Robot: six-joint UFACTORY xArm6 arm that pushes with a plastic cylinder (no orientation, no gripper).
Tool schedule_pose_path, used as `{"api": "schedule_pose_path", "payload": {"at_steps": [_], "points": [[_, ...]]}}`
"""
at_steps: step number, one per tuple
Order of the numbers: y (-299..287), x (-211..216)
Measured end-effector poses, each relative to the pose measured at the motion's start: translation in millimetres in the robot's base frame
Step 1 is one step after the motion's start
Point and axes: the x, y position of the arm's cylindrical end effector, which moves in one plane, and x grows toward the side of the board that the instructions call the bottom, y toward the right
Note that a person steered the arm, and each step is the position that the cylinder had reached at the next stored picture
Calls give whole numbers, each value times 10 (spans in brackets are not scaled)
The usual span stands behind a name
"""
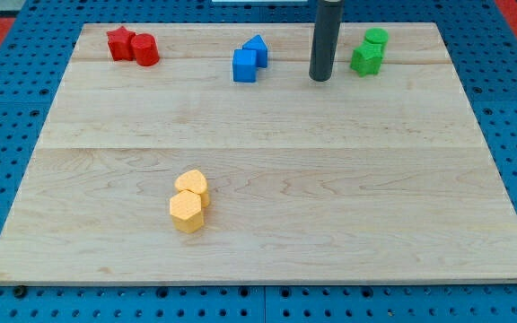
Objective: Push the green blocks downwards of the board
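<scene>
Two green blocks sit touching near the board's top right: a green cylinder (376,39) behind a green star-like block (364,60). My tip (319,78) is the lower end of a dark rod that comes down from the view's top. It stands just left of the green star-like block, a small gap apart, and right of the blue blocks.
A blue cube (245,65) and a blue pointed block (257,48) sit at top centre. A red star (120,43) and a red cylinder (145,50) sit at top left. Two yellow blocks (188,202) sit touching at lower left. The wooden board (330,197) lies on a blue pegboard.
</scene>
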Motion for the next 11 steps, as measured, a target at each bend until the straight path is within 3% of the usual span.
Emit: {"api": "schedule_pose_path", "payload": {"at_steps": [8,10,11], "points": [[-27,103],[15,-414],[510,-922]]}}
